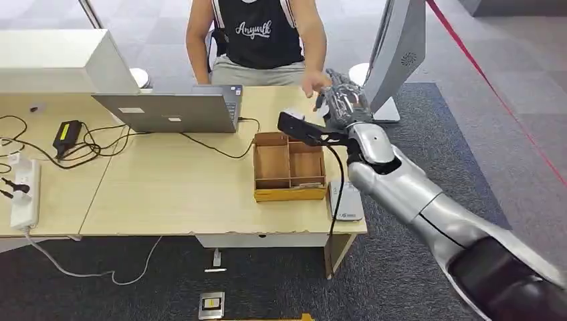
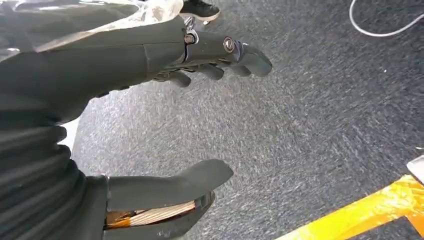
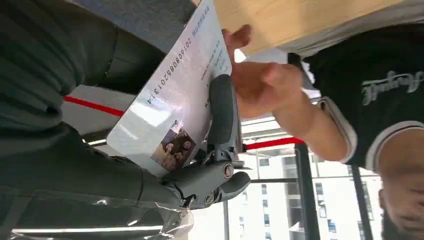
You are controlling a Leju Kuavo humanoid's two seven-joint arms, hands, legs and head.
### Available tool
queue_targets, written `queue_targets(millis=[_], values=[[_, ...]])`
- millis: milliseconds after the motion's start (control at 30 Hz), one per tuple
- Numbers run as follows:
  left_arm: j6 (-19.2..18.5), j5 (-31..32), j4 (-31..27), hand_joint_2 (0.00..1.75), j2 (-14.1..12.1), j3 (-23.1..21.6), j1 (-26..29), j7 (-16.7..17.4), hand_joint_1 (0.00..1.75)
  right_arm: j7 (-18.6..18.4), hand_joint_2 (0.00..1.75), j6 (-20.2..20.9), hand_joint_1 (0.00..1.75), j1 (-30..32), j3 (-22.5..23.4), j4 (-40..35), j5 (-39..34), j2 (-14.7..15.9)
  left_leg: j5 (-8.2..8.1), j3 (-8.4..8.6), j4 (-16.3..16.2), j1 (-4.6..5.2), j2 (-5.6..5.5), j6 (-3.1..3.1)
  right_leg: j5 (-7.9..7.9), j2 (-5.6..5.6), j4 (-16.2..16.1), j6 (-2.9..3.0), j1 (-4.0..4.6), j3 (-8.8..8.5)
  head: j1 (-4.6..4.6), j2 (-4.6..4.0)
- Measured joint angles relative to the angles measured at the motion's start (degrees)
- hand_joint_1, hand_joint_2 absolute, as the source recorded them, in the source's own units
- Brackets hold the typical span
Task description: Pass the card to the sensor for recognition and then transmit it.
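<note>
right hand [image 3: 210,165] clamped on white printed photo card [image 3: 175,95] | person's hand [image 3: 262,87] reaching for it at desk's far right corner | handover underway, release pending | left hand [image 2: 200,120] fingers apart, empty

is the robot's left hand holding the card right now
No, the left hand hangs open over carpet; the right hand holds the card.

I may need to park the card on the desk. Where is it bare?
Bare: the desk stretch between the laptop and the near edge, left of the wooden box. Crowded: the far left with cables and power strip, and beyond the box, where the right hand holds the card.
</note>
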State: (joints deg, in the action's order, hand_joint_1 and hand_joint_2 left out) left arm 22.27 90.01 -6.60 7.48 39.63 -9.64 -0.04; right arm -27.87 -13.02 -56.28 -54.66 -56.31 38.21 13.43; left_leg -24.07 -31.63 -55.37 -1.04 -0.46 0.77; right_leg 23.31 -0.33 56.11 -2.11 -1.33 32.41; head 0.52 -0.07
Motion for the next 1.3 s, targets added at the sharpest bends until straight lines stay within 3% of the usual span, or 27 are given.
queue_targets(millis=[233, 433, 900, 933, 967, 1133, 1167, 1300], values=[[0.1, -0.1, 0.0, 1.75, 0.1, -0.3, 0.0, -0.1, 0.0, 2.0, 1.75, -3.2, 1.75, -3.3, -2.4, 9.4, -0.5, -8.7, 0.02, -0.01, 0.0, -0.06, -0.01, 0.03, 0.0, 0.0, 0.0, 0.02, 0.06, 0.02, 0.02, -0.02], [-0.2, -0.1, 0.0, 1.75, 0.1, -0.4, 0.1, 0.0, 0.0, 1.7, 1.75, -5.2, 1.75, -5.3, -3.7, 16.8, -0.8, -13.4, 0.02, 0.0, 0.0, -0.05, -0.02, 0.03, 0.0, 0.0, 0.0, 0.01, 0.05, 0.03, 0.02, 0.0], [-1.1, 0.0, -0.4, 1.75, 0.0, -1.6, 0.5, 0.5, 0.0, -1.9, 1.75, -6.0, 1.75, -6.1, -4.6, 25.2, -0.6, -14.9, 0.02, 0.04, 0.0, -0.05, 0.01, 0.03, -0.01, 0.02, 0.0, 0.02, 0.05, 0.03, 0.02, -0.02], [-1.2, 0.0, -0.4, 1.75, 0.0, -1.7, 0.5, 0.6, 0.0, -1.9, 1.75, -6.1, 1.29, -6.1, -4.7, 25.5, -0.6, -14.8, 0.02, 0.04, 0.0, -0.05, 0.02, 0.03, -0.01, 0.02, 0.0, 0.02, 0.05, 0.03, 0.02, -0.02], [-1.2, 0.0, -0.4, 1.75, 0.0, -1.7, 0.5, 0.6, 0.0, -1.9, 1.75, -6.1, 0.02, -6.0, -4.7, 25.6, -0.5, -14.8, 0.02, 0.04, 0.0, -0.05, 0.03, 0.03, -0.01, 0.02, 0.0, 0.02, 0.05, 0.04, 0.02, 0.0], [-1.2, 0.0, -0.4, 1.75, 0.0, -1.8, 0.5, 0.7, 0.0, -2.0, 1.75, -6.3, 0.0, -6.0, -4.8, 26.5, -0.5, -14.5, 0.02, 0.05, 0.0, -0.05, 0.06, 0.03, -0.01, 0.09, 0.0, 0.02, 0.05, 0.04, 0.0, 0.0], [-1.2, 0.0, -0.4, 1.75, 0.0, -1.8, 0.5, 0.9, 0.0, -2.1, 0.0, -6.3, 0.0, -6.0, -4.8, 26.6, -0.3, -14.5, 0.02, 0.05, 0.0, -0.05, 0.06, 0.03, -0.01, 0.09, 0.0, 0.02, 0.05, 0.04, 0.02, 0.0], [-1.2, -0.1, -0.4, 1.75, 0.0, -1.8, 0.5, 1.0, 0.0, -3.1, 0.0, -6.5, 0.0, -6.0, -4.9, 27.0, 0.3, -14.4, 0.02, 0.06, 0.0, -0.05, 0.06, 0.03, -0.01, 0.1, 0.0, 0.02, 0.05, 0.04, 0.02, 0.0]])
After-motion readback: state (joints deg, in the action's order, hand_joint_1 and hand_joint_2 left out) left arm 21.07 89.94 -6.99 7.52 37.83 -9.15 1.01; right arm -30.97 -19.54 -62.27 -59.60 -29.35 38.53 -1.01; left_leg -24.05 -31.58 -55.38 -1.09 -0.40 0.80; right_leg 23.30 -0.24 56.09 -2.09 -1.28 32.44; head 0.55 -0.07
